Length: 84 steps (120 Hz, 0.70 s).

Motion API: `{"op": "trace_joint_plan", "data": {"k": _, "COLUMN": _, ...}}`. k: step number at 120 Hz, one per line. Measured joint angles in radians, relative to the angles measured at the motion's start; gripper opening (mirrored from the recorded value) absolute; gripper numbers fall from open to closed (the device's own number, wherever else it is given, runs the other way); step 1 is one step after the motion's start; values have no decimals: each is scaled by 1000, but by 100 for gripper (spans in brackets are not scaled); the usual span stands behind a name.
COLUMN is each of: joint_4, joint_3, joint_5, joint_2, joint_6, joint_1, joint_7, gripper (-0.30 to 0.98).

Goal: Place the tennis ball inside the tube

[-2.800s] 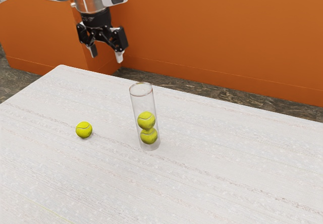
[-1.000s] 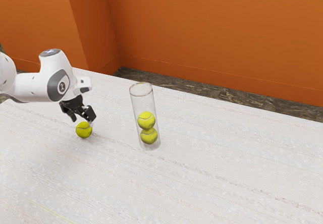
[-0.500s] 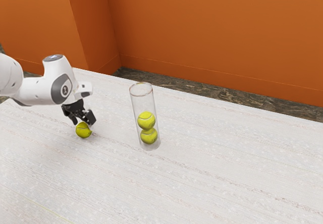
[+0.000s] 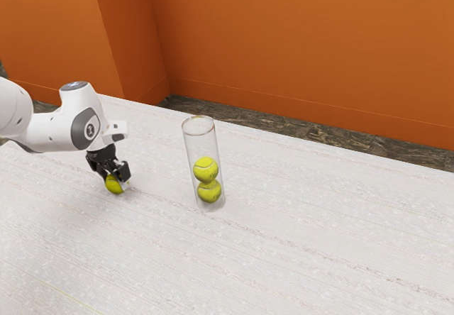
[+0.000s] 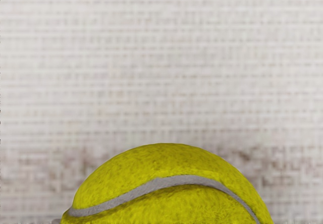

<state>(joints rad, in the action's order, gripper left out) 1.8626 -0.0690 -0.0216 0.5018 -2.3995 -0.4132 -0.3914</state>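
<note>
The tennis ball [image 4: 113,185] should handle as a light thing, its felt giving good grip and its rubber yielding a little under a squeeze, with nothing fragile about it; best taken across its widest part, leaving the underside free to enter the tube [image 4: 201,143], which stands upright on the desk [image 4: 298,244], apart from the gripper [image 4: 116,181]. The ball sits low within the gripper's reach, at its tip; how far open it is, or whether it has clamped on, I cannot tell.
</note>
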Motion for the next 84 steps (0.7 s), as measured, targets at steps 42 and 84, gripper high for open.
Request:
{"op": "trace_joint_plan", "data": {"k": 42, "joint_4": 59, "joint_3": -6, "joint_5": 3, "joint_2": -174, "joint_6": 41, "joint_1": -8, "joint_7": 3, "gripper": 34}}
{"op": "trace_joint_plan", "data": {"k": 84, "joint_4": 152, "joint_3": -148, "joint_5": -78, "joint_2": -604, "joint_6": 226, "joint_1": -5, "joint_7": 41, "gripper": 32}}
